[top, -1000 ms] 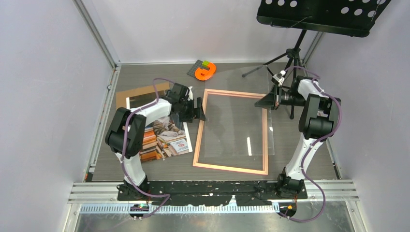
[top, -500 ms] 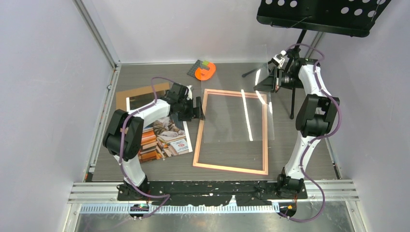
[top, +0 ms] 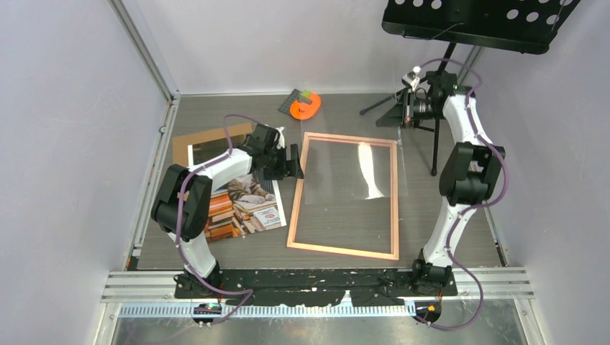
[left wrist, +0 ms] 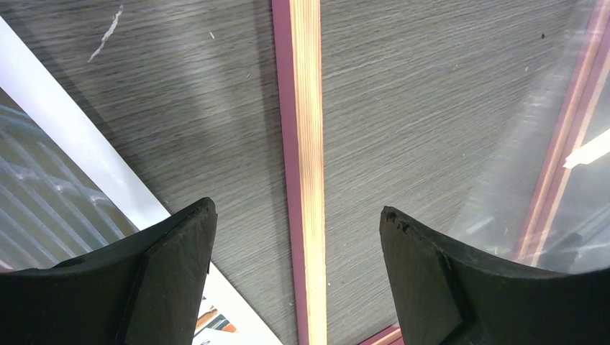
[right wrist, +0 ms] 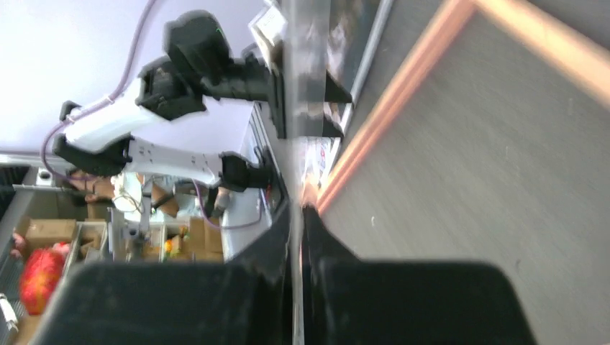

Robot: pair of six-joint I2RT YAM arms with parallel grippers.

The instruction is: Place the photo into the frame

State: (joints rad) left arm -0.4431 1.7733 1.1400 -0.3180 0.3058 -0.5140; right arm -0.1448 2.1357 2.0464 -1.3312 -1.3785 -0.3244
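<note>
Left claw (left wrist: pixel 296 213) gaped over frame (left wrist: pixel 306 144) left rail | right claw (top: pixel 405 113) clamped pane (top: pixel 374 172) | photo (top: pixel 244 208) lay left | tripod (top: pixel 434 144) stood beside right claw

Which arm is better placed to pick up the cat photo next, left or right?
Left. The left gripper is open over the left rail of the frame, right beside the photo. The right gripper is shut on the clear pane, holding its far edge raised.

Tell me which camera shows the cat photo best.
The top external view: the photo lies left of the frame, cat and books visible. The left wrist view catches only its white border and bits of the print; the right wrist view is too blurred to tell.
</note>
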